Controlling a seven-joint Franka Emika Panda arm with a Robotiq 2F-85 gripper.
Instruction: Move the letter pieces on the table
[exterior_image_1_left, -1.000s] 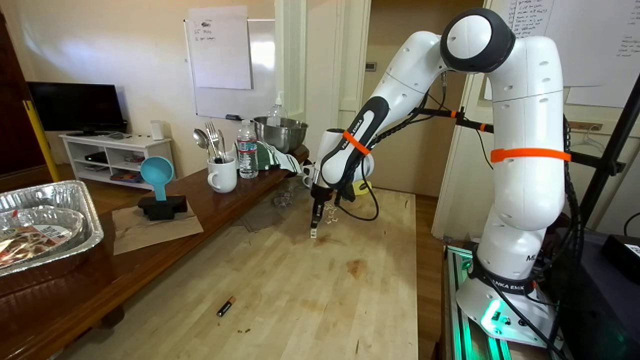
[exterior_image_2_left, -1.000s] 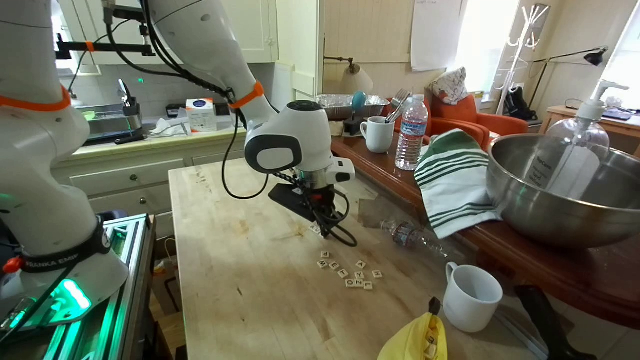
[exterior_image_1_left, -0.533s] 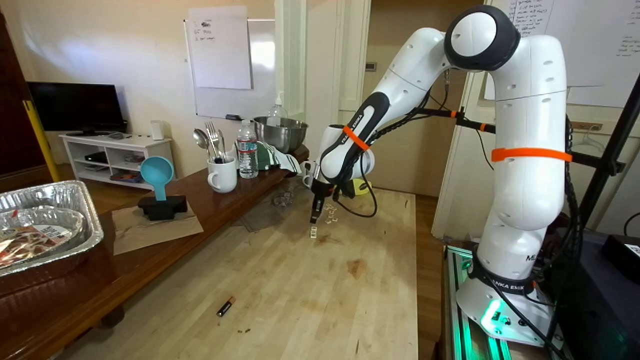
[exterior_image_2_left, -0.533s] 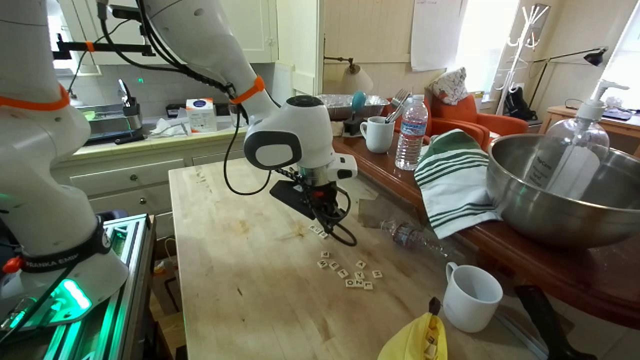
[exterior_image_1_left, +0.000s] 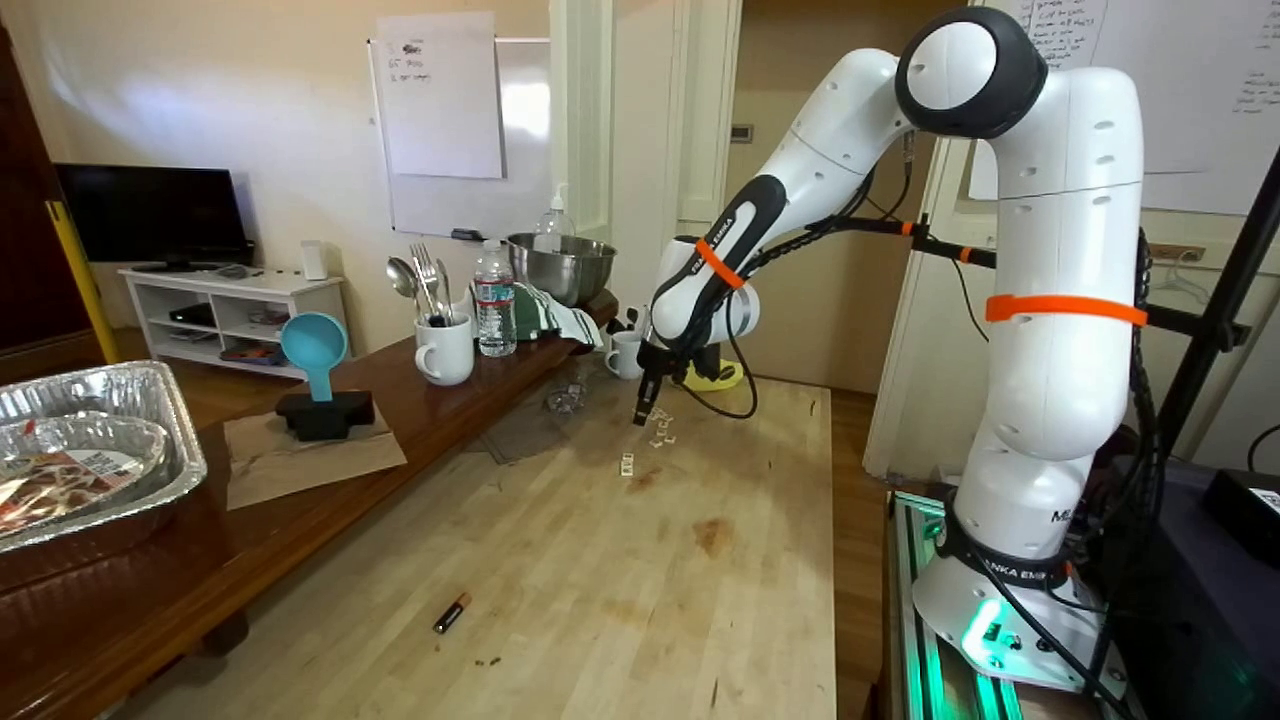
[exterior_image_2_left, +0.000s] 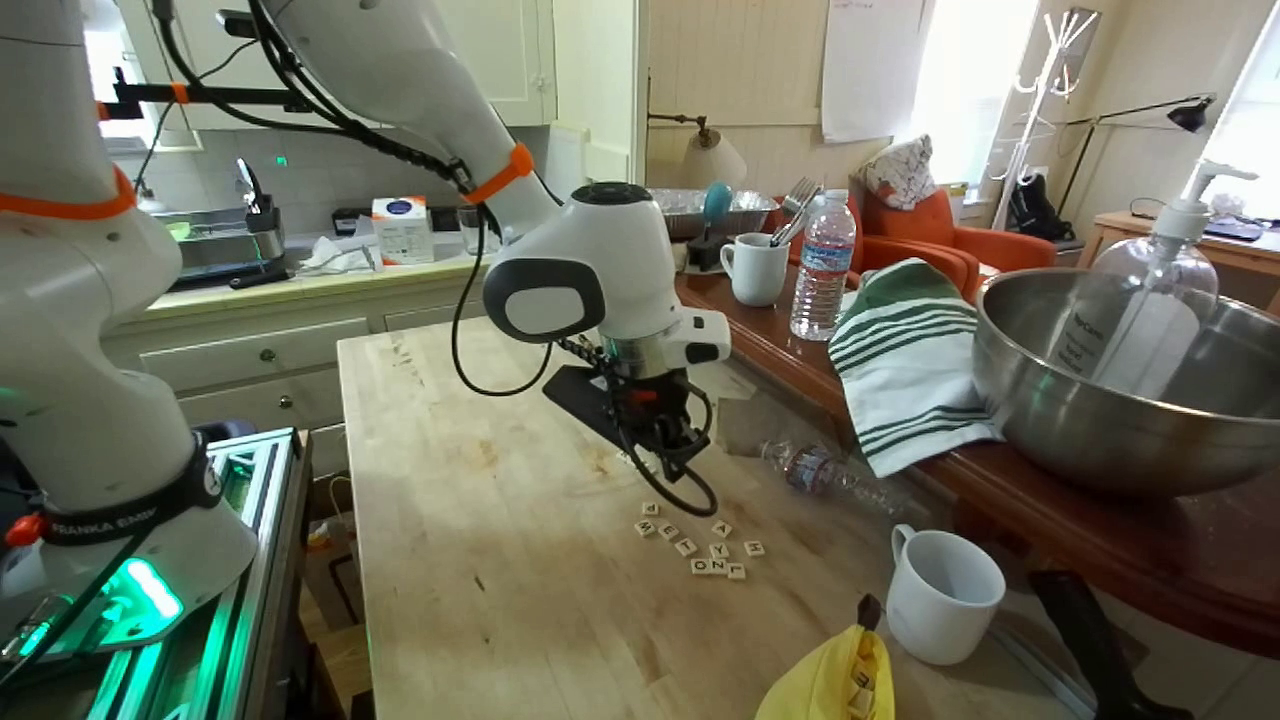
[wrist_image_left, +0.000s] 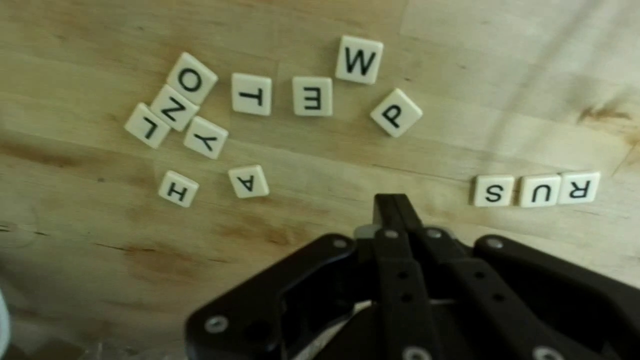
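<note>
Presently, the gripper is seen in the lower right of the wrist view, its two fingers brought fully together, with nothing held. Thirteen letter tiles are counted on the table, all lying flat and apart from the fingertips. Right of the tips, a row is formed by the S tile, the U tile and the R tile; S is placed nearest the gripper. The P tile is located straight up the frame from the tips, with the W tile farther up, near the top edge. The E tile and the T tile are set near each other, left of W. In the upper left, the O tile, a tile readable as N or Z, and the L tile are lined up aslant, with the Y tile just beside them. Left of the tips, the A tile is noted, with the H tile farther left. In an exterior view, this row of S, U and R is seen near mid-frame, just below the fingertips.
</note>
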